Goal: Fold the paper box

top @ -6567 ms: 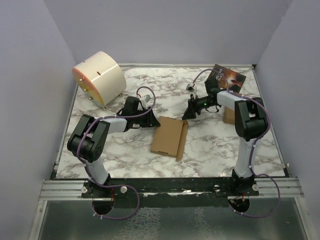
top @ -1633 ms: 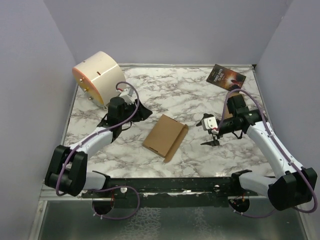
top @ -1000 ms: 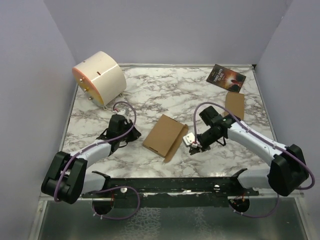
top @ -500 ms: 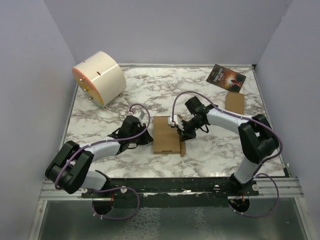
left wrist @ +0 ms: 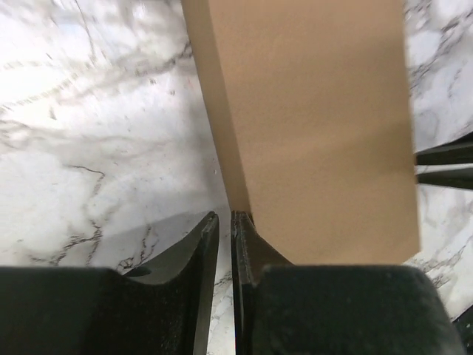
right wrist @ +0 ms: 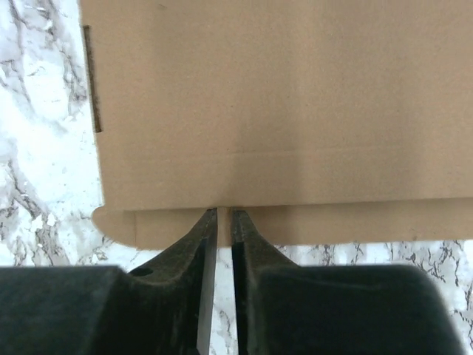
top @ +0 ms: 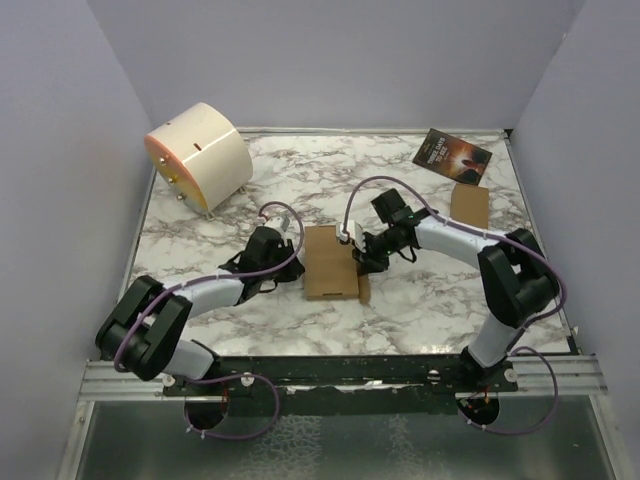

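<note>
The paper box (top: 330, 262) lies flat in the middle of the marble table as a brown rectangle, with a narrow flap (top: 364, 288) sticking out along its right side. My left gripper (top: 299, 266) is shut, and its tips rest against the box's left edge (left wrist: 225, 148). My right gripper (top: 361, 256) is shut too, with its tips against the box's right side, over the flap (right wrist: 310, 223). In the left wrist view the left gripper (left wrist: 225, 217) has only a thin slit between its fingers. The right gripper (right wrist: 225, 214) looks the same. Neither holds any cardboard.
A cream cylinder (top: 198, 155) with an orange face stands at the back left. A dark printed booklet (top: 452, 156) lies at the back right, and a smaller cardboard box (top: 468, 207) sits just in front of it. Purple walls enclose the table.
Both arms swung in from the sides to the box. The box turned from a slant to square and slid slightly toward the back. Over the last half second both grippers moved a little toward the back.
</note>
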`<state>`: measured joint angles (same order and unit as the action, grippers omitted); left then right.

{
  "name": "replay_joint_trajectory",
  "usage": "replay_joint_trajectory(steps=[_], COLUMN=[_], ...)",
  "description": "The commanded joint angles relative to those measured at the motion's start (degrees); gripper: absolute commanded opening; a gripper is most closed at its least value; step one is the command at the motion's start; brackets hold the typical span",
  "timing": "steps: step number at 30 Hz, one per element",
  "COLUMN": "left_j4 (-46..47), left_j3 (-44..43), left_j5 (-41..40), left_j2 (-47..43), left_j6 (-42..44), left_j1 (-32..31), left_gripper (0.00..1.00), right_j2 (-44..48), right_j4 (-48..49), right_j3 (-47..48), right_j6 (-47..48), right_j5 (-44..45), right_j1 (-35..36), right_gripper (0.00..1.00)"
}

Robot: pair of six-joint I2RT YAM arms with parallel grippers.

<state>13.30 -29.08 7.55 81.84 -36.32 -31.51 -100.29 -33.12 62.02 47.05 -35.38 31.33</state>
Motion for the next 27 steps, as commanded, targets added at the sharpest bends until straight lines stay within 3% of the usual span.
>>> replay_joint_trajectory(steps=[1,3,5,9,12,18,22,27], left_j4=[0.0,0.0,0.7,4.8,9.0,17.3,17.3,21.2], left_j3=[1.6,3.5,5.3,8.8,12.0,16.4,16.7,16.6], left_j5=[-7.9,-10.2,-10.9,-10.8,-7.4,4.4,3.3,1.4], left_j2=[-10.1,-15.8,-21.1,-29.3,-32.9,-30.9,-28.7,-24.1], left_j6=[3.8,4.4,5.2,5.2,1.5,-5.1,-5.2,-5.1], left_j1=[-0.1,-0.1,0.0,0.0,0.0,0.0,0.1,0.0], left_gripper=[0.17,0.18,0.28,0.62,0.81,0.83,0.83,0.81], right_j2=[10.2,15.3,20.2,26.5,26.4,26.8,28.7,27.9], right_j4=[4.1,4.2,3.0,2.2,-3.1,-6.9,-1.9,7.3], right_j3=[-6.0,-9.0,-11.5,-16.3,-16.7,-21.7,-26.2,-29.3], right_j6=[0.7,2.1,5.4,13.4,22.2,37.3,38.5,36.0], right_j5=[-7.0,-10.6,-14.1,-24.3,-27.0,-25.4,-24.8,-19.1], right_j1=[-5.0,-8.1,-9.1,-9.3,-9.4,-9.4,-9.2,-5.0], right_gripper=[0.18,0.23,0.31,0.51,0.54,0.55,0.60,0.59])
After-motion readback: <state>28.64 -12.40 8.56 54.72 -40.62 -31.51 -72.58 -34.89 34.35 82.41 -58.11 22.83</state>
